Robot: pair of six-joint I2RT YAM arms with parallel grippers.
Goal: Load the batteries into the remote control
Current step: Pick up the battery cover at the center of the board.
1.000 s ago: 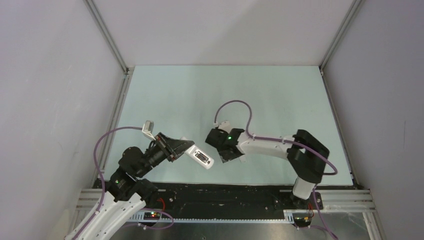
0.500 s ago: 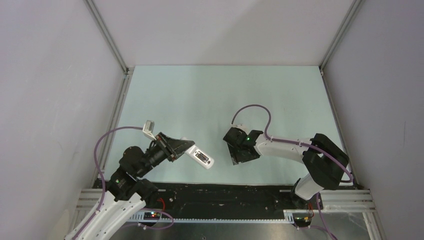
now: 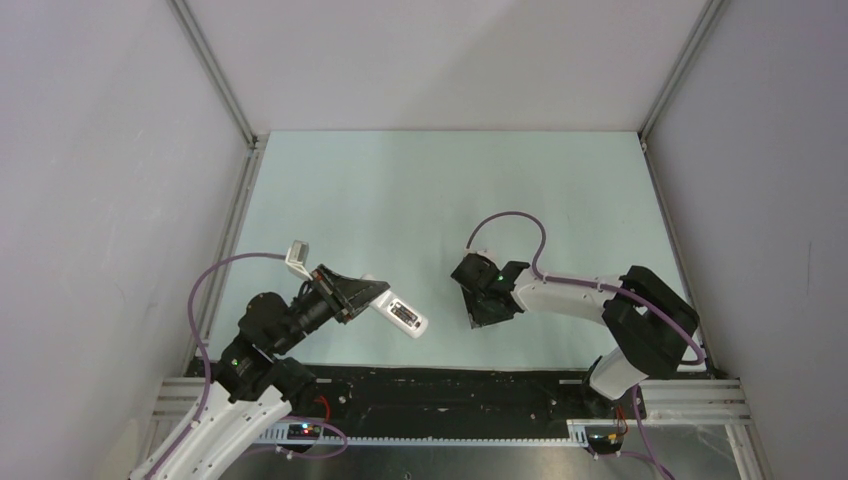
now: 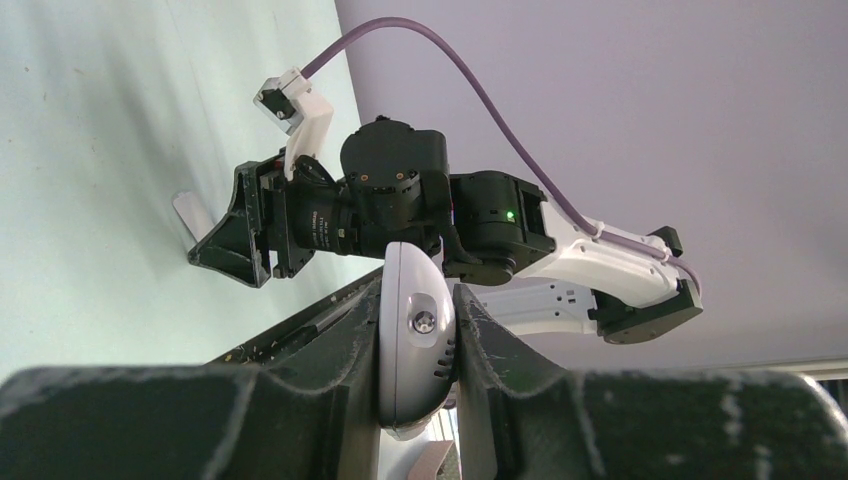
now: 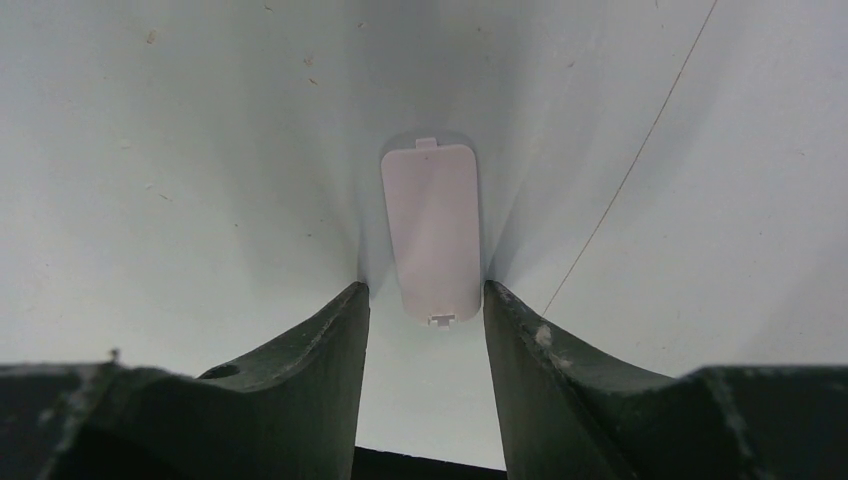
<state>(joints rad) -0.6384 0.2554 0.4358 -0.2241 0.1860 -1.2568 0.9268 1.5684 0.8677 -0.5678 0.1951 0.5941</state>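
Above pale table, left pincer clamps remote control; right pincer, parted, straddles cover.

No word, brand or number is legible anywhere. The remote control clamped in the left jaws bears a small dark panel with marks too fine to read. The white cover between the right jaws is plain.

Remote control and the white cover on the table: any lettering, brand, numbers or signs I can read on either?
No text can be read in any view.
On the remote control: dark marks on its face, too small to read from above; no lettering on the end seen from the left wrist.
On the cover: plain white, no text or sign.
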